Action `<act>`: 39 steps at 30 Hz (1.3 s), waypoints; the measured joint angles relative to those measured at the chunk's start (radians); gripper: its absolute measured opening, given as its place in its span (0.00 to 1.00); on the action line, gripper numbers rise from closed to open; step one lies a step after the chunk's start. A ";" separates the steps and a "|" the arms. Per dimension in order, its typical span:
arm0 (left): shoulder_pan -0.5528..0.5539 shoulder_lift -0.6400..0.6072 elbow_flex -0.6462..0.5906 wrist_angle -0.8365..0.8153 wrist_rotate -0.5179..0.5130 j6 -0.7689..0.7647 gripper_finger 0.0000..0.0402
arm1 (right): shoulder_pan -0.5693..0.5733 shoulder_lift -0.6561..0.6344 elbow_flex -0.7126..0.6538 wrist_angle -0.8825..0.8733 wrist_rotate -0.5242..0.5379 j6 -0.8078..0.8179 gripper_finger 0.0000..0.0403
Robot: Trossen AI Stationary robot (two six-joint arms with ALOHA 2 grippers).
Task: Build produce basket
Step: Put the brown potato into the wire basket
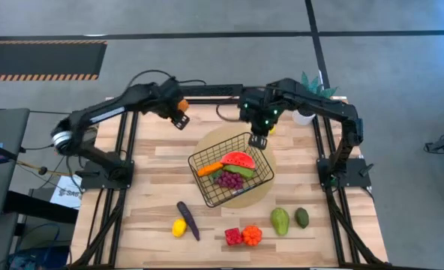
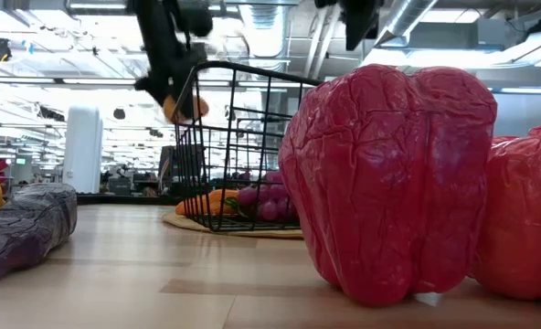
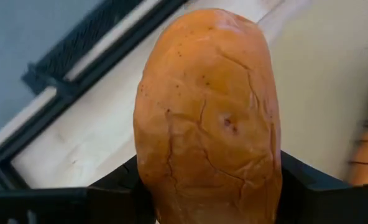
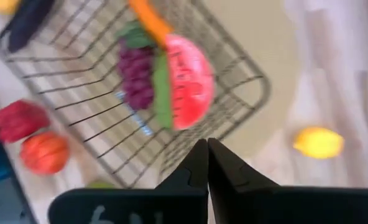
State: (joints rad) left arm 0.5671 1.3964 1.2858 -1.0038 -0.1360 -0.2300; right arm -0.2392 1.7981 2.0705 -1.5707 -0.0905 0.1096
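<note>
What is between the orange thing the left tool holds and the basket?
Nothing visible. The left tool holds the orange fruit above bare table, off the basket's far-left side. The right tool, shut and empty, hangs over the opposite rim.

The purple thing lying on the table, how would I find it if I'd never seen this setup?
Start at the black wire basket mid-table, then look toward the near-left corner. There the eggplant lies on bare wood, touching a yellow lemon. It is the only long, dark purple piece; the grapes are purple too, but sit inside the basket.
</note>
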 joint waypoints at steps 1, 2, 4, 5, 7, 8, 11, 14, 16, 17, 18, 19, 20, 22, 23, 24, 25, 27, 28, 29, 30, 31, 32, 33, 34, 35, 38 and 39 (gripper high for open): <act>-0.021 -0.030 0.000 0.001 0.000 -0.006 0.46 | -0.023 0.000 0.000 0.000 0.013 -0.006 0.03; -0.048 -0.057 0.000 0.003 0.000 -0.019 0.46 | -0.047 0.000 0.000 0.000 0.031 -0.011 0.02; -0.106 -0.106 0.000 0.008 0.001 -0.046 0.46 | -0.102 0.000 0.000 0.000 0.085 -0.014 0.01; -0.140 -0.127 0.000 0.011 0.001 -0.059 0.46 | -0.134 -0.001 0.000 0.000 0.111 -0.014 0.02; -0.211 -0.157 0.000 0.025 0.001 -0.087 0.46 | -0.202 -0.004 0.000 0.000 0.141 -0.016 0.03; -0.249 -0.167 0.000 0.035 0.001 -0.099 0.46 | -0.236 -0.006 0.000 0.000 0.146 -0.017 0.03; -0.368 -0.179 0.000 0.069 0.017 -0.115 0.46 | -0.333 -0.006 0.000 0.000 0.146 -0.029 0.01; -0.480 -0.174 0.000 0.116 0.061 -0.091 0.46 | -0.413 -0.007 0.000 0.000 0.146 -0.029 0.01; -0.549 -0.157 0.000 0.156 0.085 -0.067 0.46 | -0.452 -0.006 0.000 0.000 0.146 -0.029 0.02; -0.579 -0.144 0.000 0.168 0.088 -0.059 0.46 | -0.467 -0.007 0.000 0.000 0.146 -0.029 0.02; -0.605 -0.130 0.000 0.189 0.085 -0.057 0.46 | -0.479 -0.007 0.000 0.000 0.146 -0.029 0.02; -0.629 -0.114 0.000 0.214 0.074 -0.058 0.46 | -0.487 -0.006 0.000 0.000 0.145 -0.029 0.01; -0.649 -0.096 0.000 0.237 0.058 -0.060 0.46 | -0.491 -0.007 0.000 0.000 0.145 -0.031 0.01; -0.675 -0.051 0.000 0.299 0.045 -0.059 0.46 | -0.491 -0.006 0.000 0.000 0.144 -0.032 0.01; -0.684 -0.023 0.000 0.341 0.044 -0.052 0.46 | -0.490 -0.007 0.000 0.000 0.143 -0.035 0.01; -0.689 0.005 0.000 0.381 0.047 -0.043 0.46 | -0.485 -0.006 0.000 0.000 0.143 -0.038 0.01; -0.691 0.035 0.000 0.413 0.053 -0.037 0.46 | -0.481 -0.007 0.000 0.000 0.143 -0.043 0.01; -0.687 0.094 0.000 0.495 0.080 -0.022 0.46 | -0.471 -0.007 0.000 0.000 0.142 -0.057 0.01; -0.682 0.126 0.000 0.522 0.093 -0.018 0.46 | -0.465 -0.007 0.000 0.000 0.142 -0.066 0.01; -0.674 0.155 0.000 0.545 0.108 -0.018 0.46 | -0.459 -0.007 0.000 0.000 0.142 -0.073 0.01; -0.666 0.183 0.000 0.560 0.117 -0.020 0.46 | -0.452 -0.007 0.000 0.000 0.142 -0.081 0.01; -0.657 0.210 0.003 0.558 0.124 -0.030 0.46 | -0.445 -0.007 0.000 0.000 0.141 -0.087 0.01; -0.649 0.236 0.014 0.545 0.129 -0.041 0.46 | -0.438 -0.007 0.000 0.000 0.141 -0.091 0.01; -0.642 0.262 0.027 0.531 0.129 -0.047 0.46 | -0.433 -0.007 0.000 0.000 0.141 -0.094 0.01; -0.636 0.288 0.042 0.511 0.134 -0.055 0.46 | -0.429 -0.007 0.000 0.000 0.141 -0.096 0.01; -0.631 0.310 0.058 0.481 0.144 -0.058 0.46 | -0.425 -0.007 0.000 0.000 0.140 -0.097 0.01; -0.631 0.374 0.113 0.371 0.164 -0.032 0.46 | -0.414 -0.007 0.000 0.000 0.140 -0.117 0.01; -0.635 0.391 0.130 0.334 0.167 -0.014 0.46 | -0.414 -0.007 0.000 0.000 0.140 -0.118 0.01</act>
State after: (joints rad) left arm -0.0679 1.7875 1.4158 -0.6695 0.0311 -0.2440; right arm -0.6528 1.7915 2.0705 -1.5708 0.0494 -0.0087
